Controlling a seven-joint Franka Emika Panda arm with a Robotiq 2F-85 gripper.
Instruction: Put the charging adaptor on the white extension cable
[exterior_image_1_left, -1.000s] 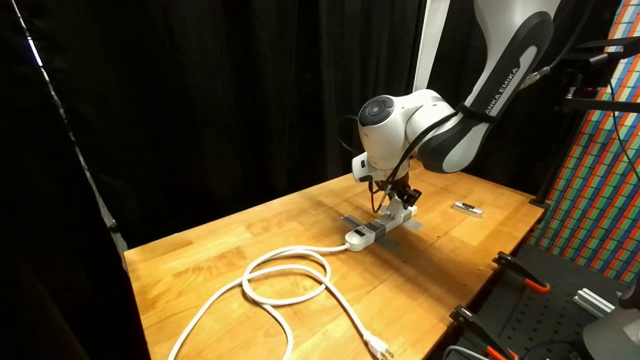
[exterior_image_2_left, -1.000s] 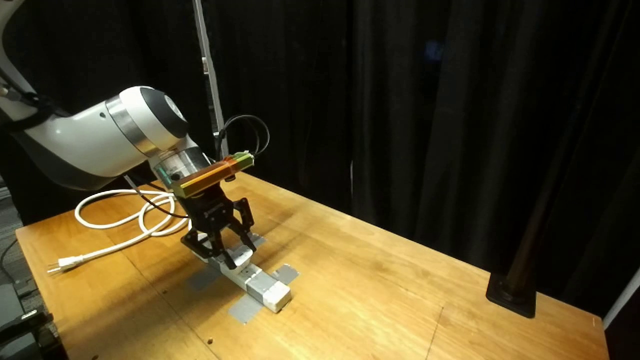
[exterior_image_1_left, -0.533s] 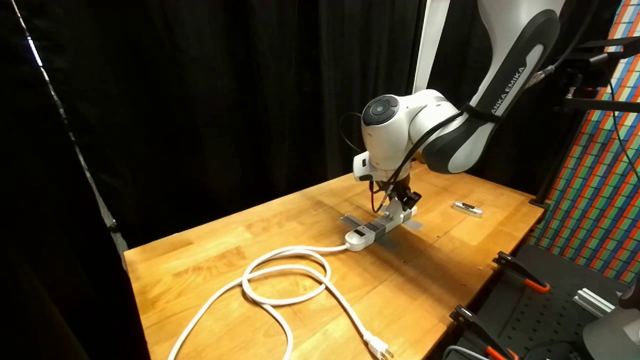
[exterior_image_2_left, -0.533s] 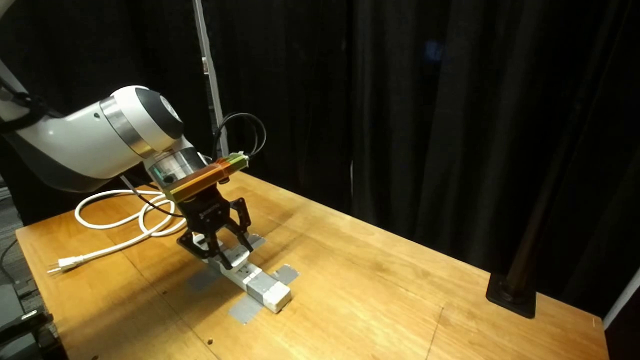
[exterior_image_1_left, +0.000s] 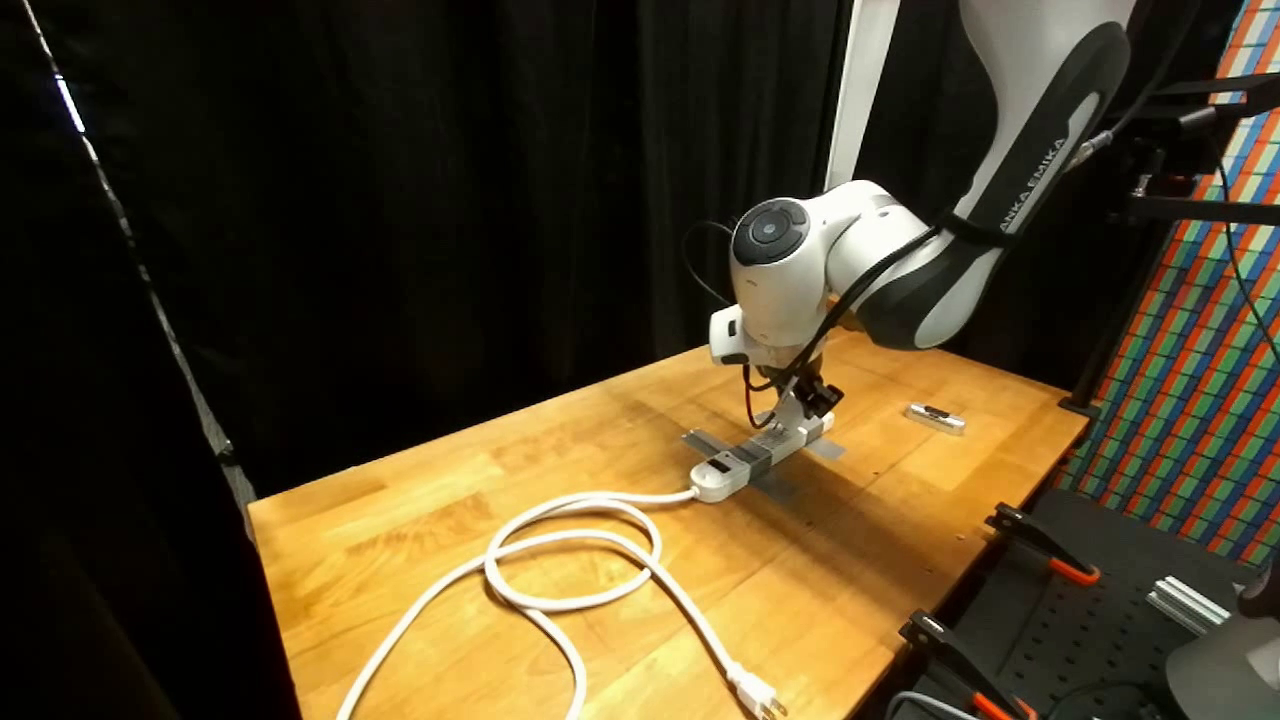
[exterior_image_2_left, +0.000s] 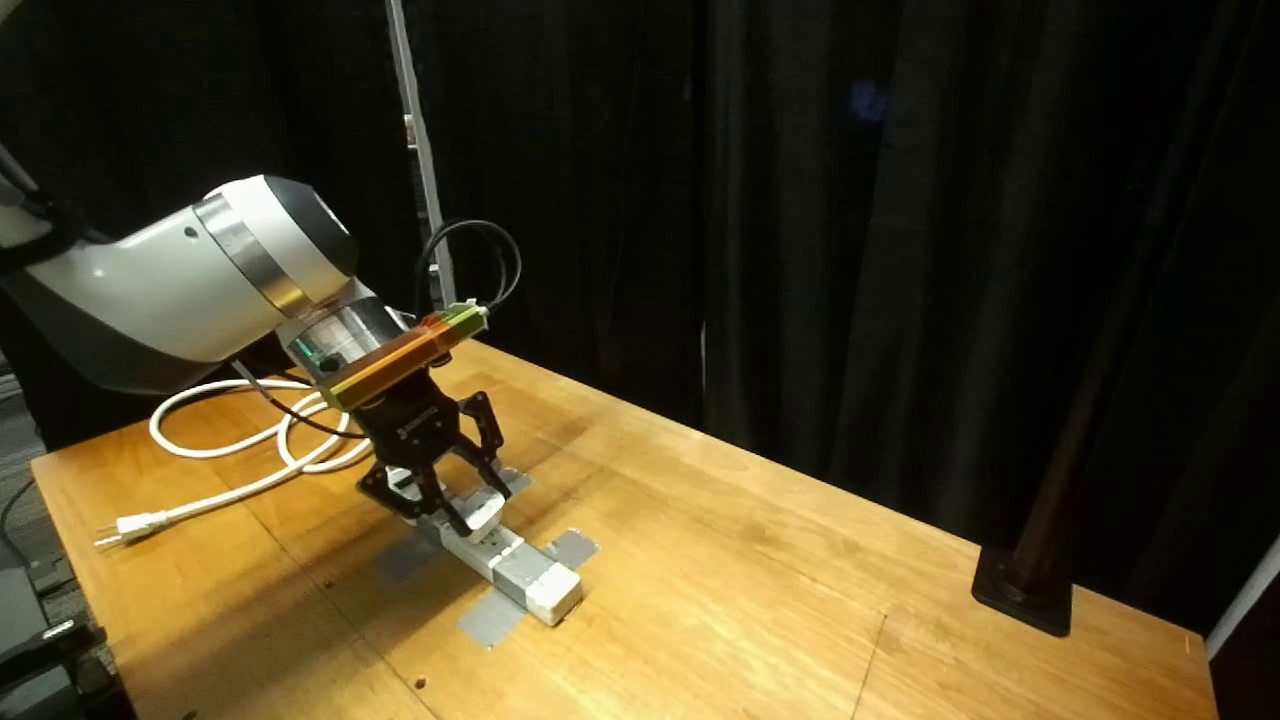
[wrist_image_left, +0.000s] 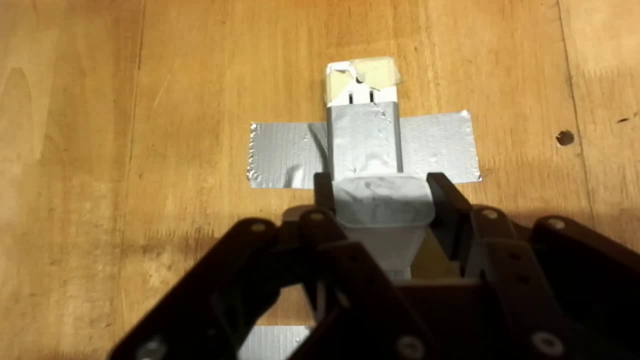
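Tool (exterior_image_2_left: 485, 513), partly closed, grips the charging adaptor (wrist_image_left: 384, 202), a round-cornered white block right of centre in wrist view, tapering down-frame; can't tell if seated. It hides part of the socket strip (wrist_image_left: 361, 96), long axis top-to-bottom, silver-taped to wood-grain surface (exterior_image_2_left: 750, 560); white extension cable (exterior_image_1_left: 560, 604) cut off at bottom in an exterior view.

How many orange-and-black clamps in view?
2 in an exterior view, at the table edge: nearer clamp low in frame, farther clamp beyond it. More may be hidden.
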